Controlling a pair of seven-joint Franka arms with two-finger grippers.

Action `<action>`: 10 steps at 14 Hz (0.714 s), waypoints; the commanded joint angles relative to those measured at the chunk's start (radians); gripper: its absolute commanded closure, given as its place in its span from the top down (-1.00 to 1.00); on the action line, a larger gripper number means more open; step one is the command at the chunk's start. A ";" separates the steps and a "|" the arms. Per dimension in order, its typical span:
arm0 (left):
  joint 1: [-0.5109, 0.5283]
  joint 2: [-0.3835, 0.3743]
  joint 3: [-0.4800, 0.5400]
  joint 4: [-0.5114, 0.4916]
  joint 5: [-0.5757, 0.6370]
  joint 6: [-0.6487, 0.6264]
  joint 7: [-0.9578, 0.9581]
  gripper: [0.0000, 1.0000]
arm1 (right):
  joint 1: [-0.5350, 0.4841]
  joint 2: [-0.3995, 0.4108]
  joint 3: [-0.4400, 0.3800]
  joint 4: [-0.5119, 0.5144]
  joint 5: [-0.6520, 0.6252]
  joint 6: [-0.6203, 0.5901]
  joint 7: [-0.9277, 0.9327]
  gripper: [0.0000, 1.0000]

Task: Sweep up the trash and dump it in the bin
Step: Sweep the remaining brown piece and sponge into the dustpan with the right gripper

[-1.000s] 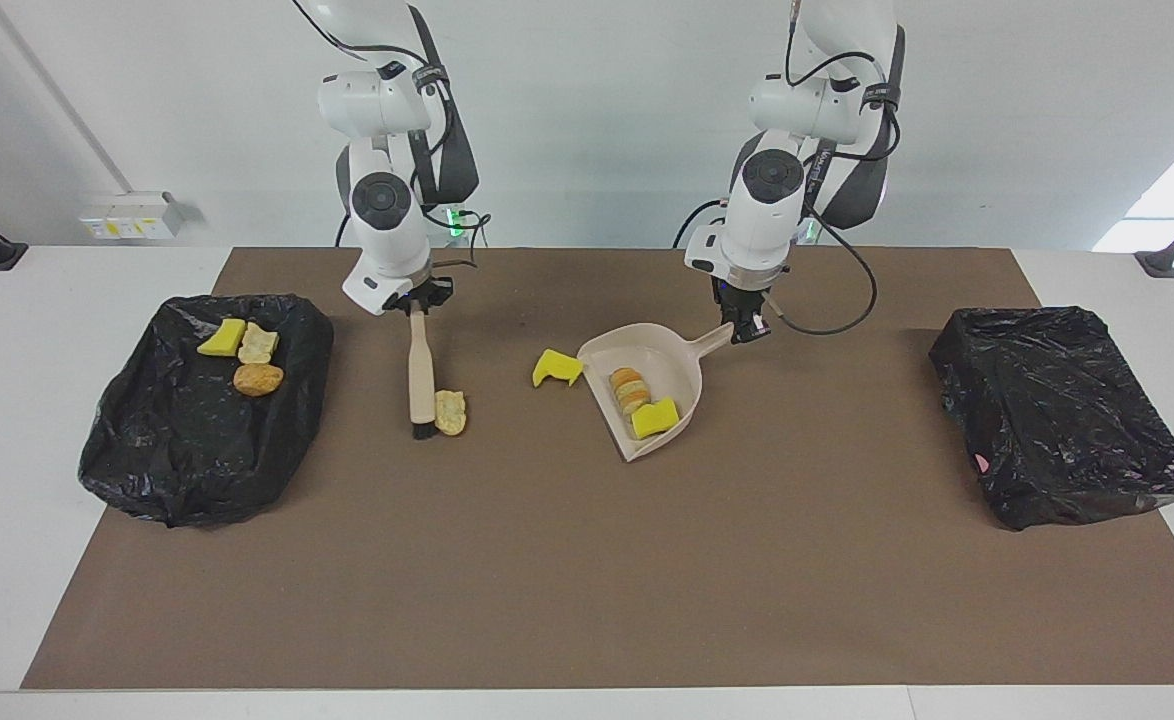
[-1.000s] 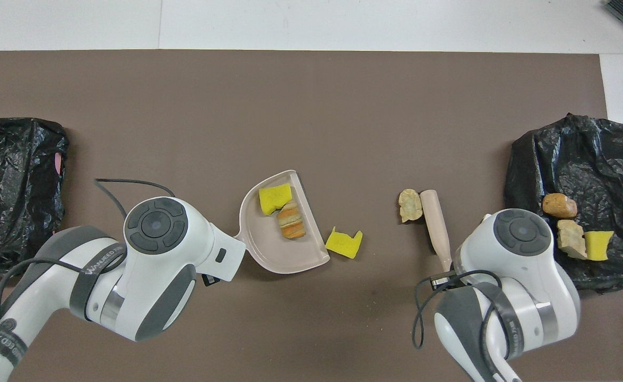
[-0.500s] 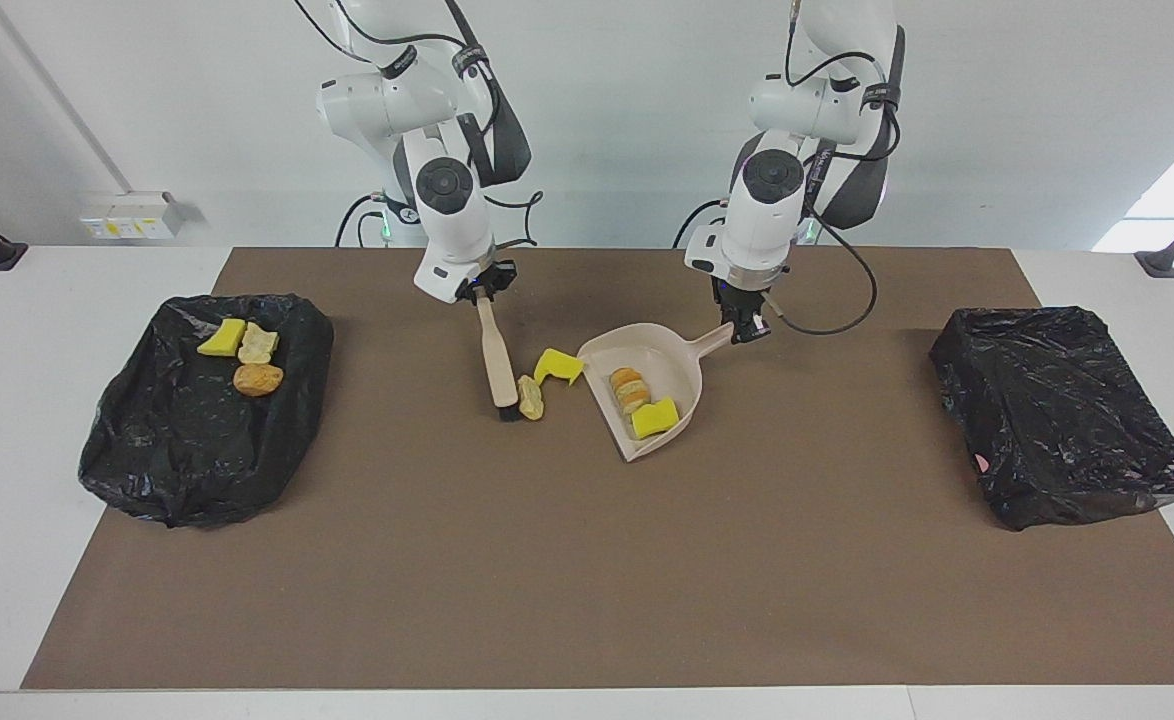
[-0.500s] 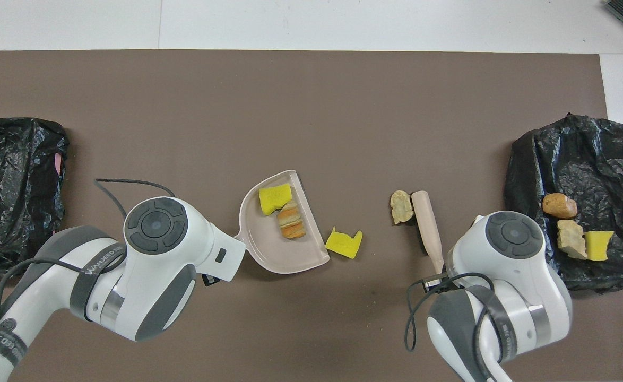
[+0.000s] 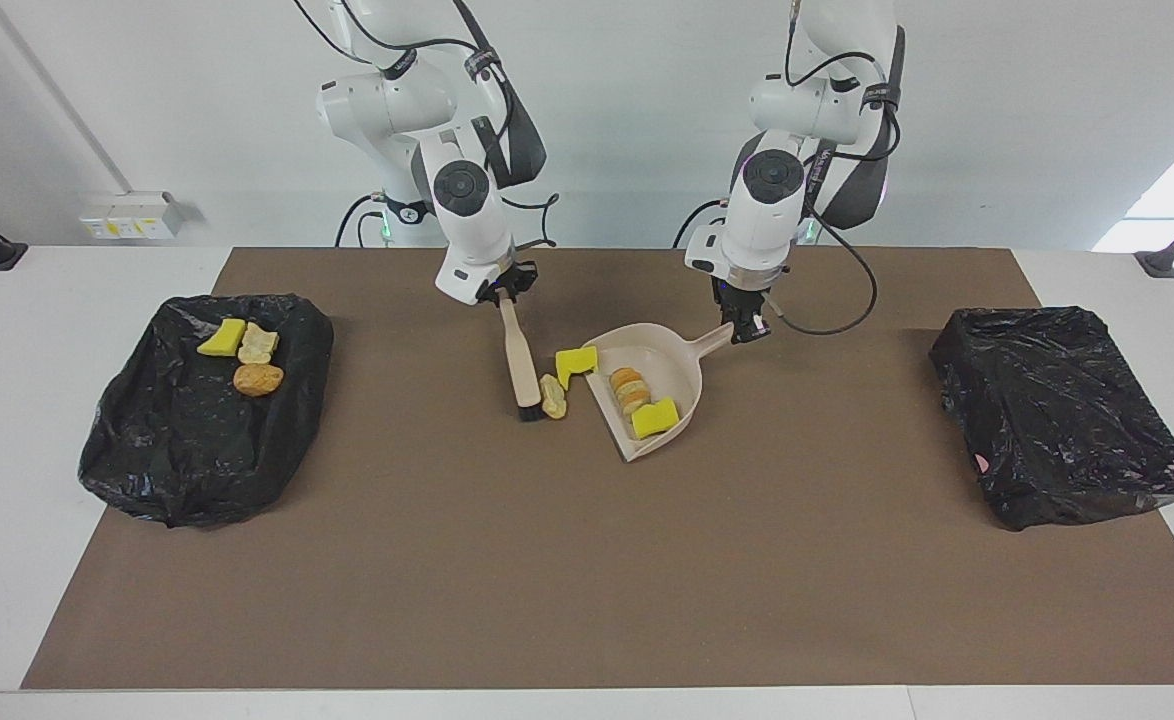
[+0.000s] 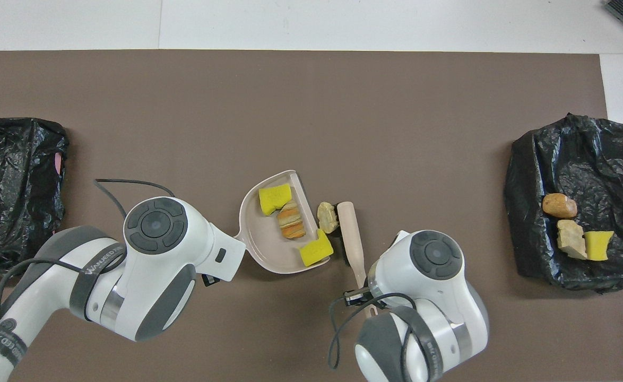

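Note:
My left gripper point(image 5: 749, 328) is shut on the handle of the beige dustpan point(image 5: 672, 372), which rests on the mat. Inside the pan point(image 6: 261, 239) lie two pieces of trash: a bread-like lump point(image 5: 629, 388) and a yellow sponge chunk point(image 5: 655, 417). My right gripper point(image 5: 503, 296) is shut on the brush point(image 5: 517, 355), whose bristles touch the mat beside the pan's mouth. A tan lump point(image 5: 552, 395) sits between the bristles and the pan. Another yellow chunk point(image 5: 575, 363) lies at the pan's lip point(image 6: 316, 248). The bin point(image 5: 177, 450) in a black bag stands at the right arm's end.
Three trash pieces point(image 5: 247, 355) lie on that bin's bag. A second black-bagged bin point(image 5: 1057, 415) stands at the left arm's end. The brown mat point(image 5: 587, 580) covers the table's middle.
My right arm has swept the brush toward the dustpan, pushing the tan lump and the loose yellow chunk up to the pan's mouth. The left arm and dustpan have not moved.

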 commanded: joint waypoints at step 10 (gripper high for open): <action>-0.003 -0.011 0.009 -0.023 -0.011 0.032 -0.065 -1.00 | -0.062 -0.078 -0.013 0.105 -0.071 -0.299 -0.001 -1.00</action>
